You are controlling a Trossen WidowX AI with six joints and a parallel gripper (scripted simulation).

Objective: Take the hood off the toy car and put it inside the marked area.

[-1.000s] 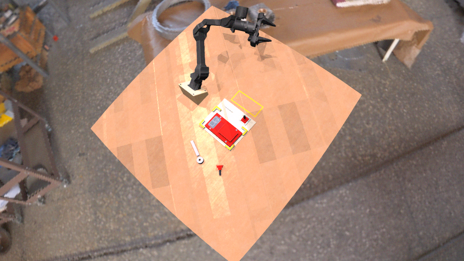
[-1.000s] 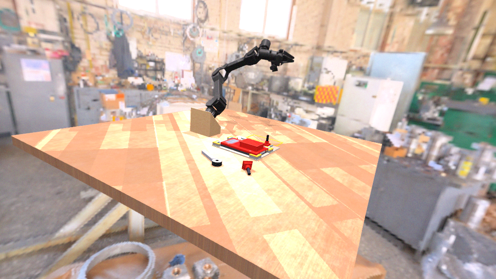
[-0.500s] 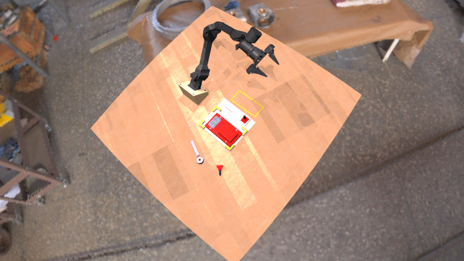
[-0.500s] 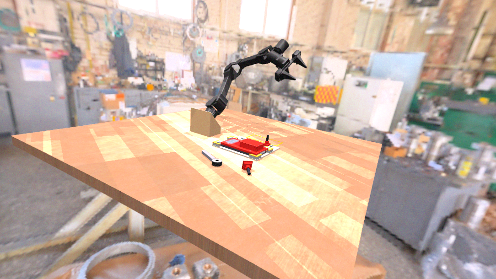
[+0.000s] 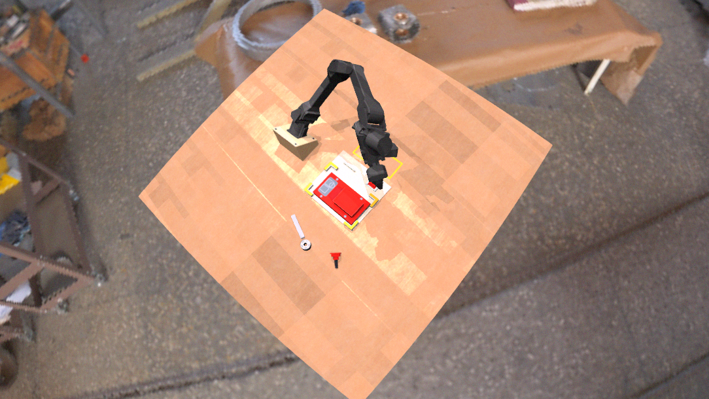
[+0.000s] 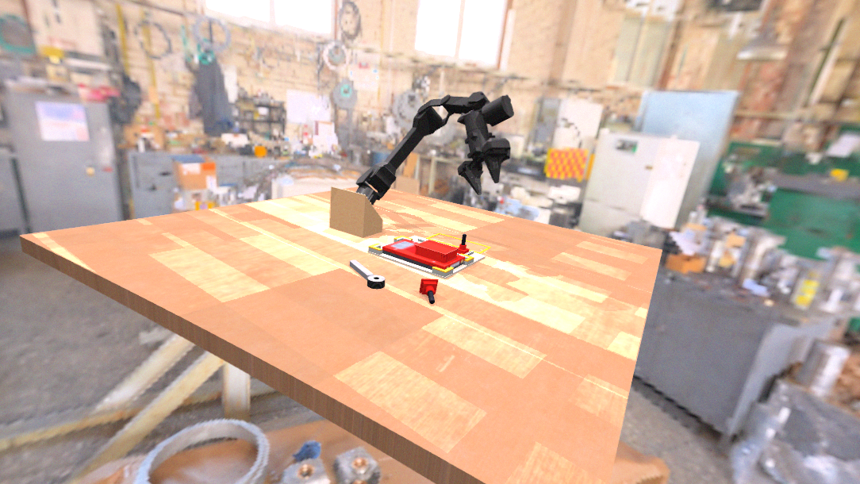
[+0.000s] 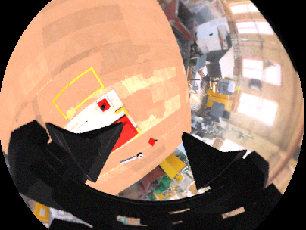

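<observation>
While the gripper (image 5: 379, 184) (image 6: 487, 186) (image 7: 154, 130) is hovering almost fully open and holding nothing, the glossy red, box-shaped hood (image 5: 348, 201) (image 6: 435, 249) (image 7: 128, 132) is sitting on the flat toy car (image 5: 324, 196) (image 6: 397, 248), to the gripper's lower left in the top view. Its long axis is running upper left to lower right; the thin yellow marked area (image 5: 396, 171) (image 6: 489, 247) (image 7: 98, 77) is lying above, on wood-grained tabletop (image 5: 297, 277) (image 6: 360, 324) (image 7: 76, 41).

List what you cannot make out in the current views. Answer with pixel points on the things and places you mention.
- Top: part of the yellow outline (image 5: 395, 171) (image 6: 474, 243) (image 7: 98, 77), hidden by the arm.
- Wrist: much of the toy car (image 5: 342, 198) (image 6: 420, 249) (image 7: 126, 130), hidden by a gripper (image 5: 377, 180) (image 6: 487, 186) (image 7: 154, 130) finger.
- Top: dark marks on the white board (image 5: 354, 173) (image 6: 474, 259) (image 7: 88, 117), too small.
- Exterior: background equipment, blurred.
</observation>
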